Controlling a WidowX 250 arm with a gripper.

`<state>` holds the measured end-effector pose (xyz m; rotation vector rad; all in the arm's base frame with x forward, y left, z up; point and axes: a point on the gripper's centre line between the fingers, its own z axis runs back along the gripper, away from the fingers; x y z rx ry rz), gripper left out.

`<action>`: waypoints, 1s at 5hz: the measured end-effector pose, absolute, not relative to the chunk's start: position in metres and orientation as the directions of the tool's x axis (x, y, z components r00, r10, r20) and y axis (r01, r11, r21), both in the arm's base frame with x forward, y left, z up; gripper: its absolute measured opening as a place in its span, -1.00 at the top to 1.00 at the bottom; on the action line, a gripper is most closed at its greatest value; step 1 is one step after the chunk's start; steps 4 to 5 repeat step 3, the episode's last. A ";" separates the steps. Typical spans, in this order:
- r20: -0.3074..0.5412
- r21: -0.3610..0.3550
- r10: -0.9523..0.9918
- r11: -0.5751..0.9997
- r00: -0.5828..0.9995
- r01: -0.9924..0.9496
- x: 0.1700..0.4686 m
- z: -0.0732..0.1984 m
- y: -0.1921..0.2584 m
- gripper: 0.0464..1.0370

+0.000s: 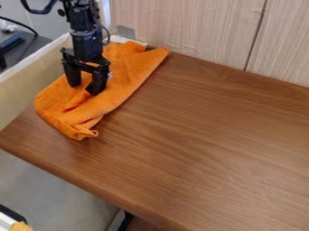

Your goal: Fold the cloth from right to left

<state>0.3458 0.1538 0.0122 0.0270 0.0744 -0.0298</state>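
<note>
Lower left corner of view: you have a black-and-white object (7, 219) with a small orange-yellow piece (21, 226) beside it, both cut off by the view's border.
Worktop: wood-grained brown worktop (205, 149), its rounded near edge slanting down from your left towards the bottom of the view.
Cloth, place: your orange cloth (129, 74) lies along the left end of the worktop, from near the left corner up to the far edge.
Cloth, shape: you see a long, uneven strip, with a small curled tip at its near end, raised creases around the middle and a bunched far end.
Pincer: your black pincer (84, 89) points down over the cloth's left-hand middle, its two fingers standing apart. An orange ridge shows between their tips; you cannot tell whether they touch it.
Arm: the black arm (84, 20) comes down to you from the top edge, upper left, nearly upright.
Left side: a pale board (21, 92) slants away behind the worktop's left end, with a dark surface (24, 48) and a black cable (25, 25) beyond it.
Back: a light wood-grain wall panel (187, 31) rises at your worktop's far edge, crossed by a dark seam, with a grey patch (126, 31) low at its left.
</note>
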 end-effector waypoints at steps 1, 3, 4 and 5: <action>-0.031 0.040 -0.069 0.997 0.997 0.070 0.354 0.032 0.143 -0.95; 0.044 0.003 -0.154 0.988 0.987 0.154 0.364 0.083 0.125 -0.93; 0.044 0.003 -0.154 0.988 0.987 0.154 0.364 0.083 0.125 -0.93; 0.044 0.003 -0.154 0.988 0.987 0.154 0.364 0.083 0.125 -0.93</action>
